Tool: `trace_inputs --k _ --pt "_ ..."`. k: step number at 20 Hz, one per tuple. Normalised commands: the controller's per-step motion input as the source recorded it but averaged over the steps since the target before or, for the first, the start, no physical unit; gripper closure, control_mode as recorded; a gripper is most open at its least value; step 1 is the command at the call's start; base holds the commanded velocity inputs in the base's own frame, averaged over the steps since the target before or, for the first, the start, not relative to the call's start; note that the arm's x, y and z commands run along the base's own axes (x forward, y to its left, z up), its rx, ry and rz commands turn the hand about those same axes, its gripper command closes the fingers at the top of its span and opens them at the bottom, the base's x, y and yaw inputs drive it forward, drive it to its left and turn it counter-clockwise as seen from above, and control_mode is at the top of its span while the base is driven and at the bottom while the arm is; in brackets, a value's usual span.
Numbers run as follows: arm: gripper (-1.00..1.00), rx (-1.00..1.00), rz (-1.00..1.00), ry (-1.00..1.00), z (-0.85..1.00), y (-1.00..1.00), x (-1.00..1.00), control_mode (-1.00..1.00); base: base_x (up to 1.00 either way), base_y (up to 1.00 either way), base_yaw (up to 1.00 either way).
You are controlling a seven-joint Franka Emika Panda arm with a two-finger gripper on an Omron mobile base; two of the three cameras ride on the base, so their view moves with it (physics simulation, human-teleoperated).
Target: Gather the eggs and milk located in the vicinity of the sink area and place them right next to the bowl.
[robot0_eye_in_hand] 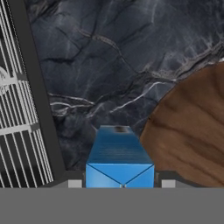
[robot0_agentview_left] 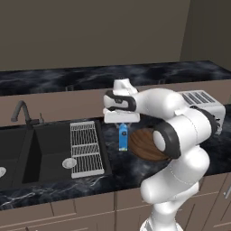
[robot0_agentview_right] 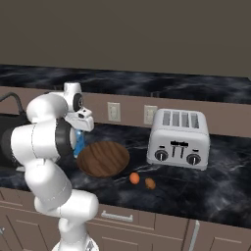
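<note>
gripper [robot0_agentview_left: 122, 125] points down, clamped on milk [robot0_agentview_left: 122, 137] beside bowl [robot0_agentview_left: 145, 145].

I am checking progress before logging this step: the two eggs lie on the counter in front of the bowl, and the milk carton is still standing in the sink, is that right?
Not quite. The milk carton is not in the sink; the left base view shows it over the counter beside the bowl, under the gripper. The two eggs do lie in front of the bowl.

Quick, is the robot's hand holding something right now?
Gripper: closed on the milk, held upright between the white wire rack and the bowl.
</note>
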Motion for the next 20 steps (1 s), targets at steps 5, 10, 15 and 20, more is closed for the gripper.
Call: trace_inputs --k 5,10,15,20 --pt "1.00 0.00 0.00 0.00 0.00 0.00 -0.02 -1.00 0.00 0.00 0.00" --pt "-1.00 0.00 0.00 0.00 0.00 0.00 0.00 -1.00 0.00 0.00 0.00" --pt "-1.00 0.00 0.00 0.00 0.00 0.00 0.00 -1.00 0.00 0.00 0.00" --pt "-1.00 0.00 0.00 0.00 0.07 0.00 0.00 -1.00 0.00 0.00 0.00"
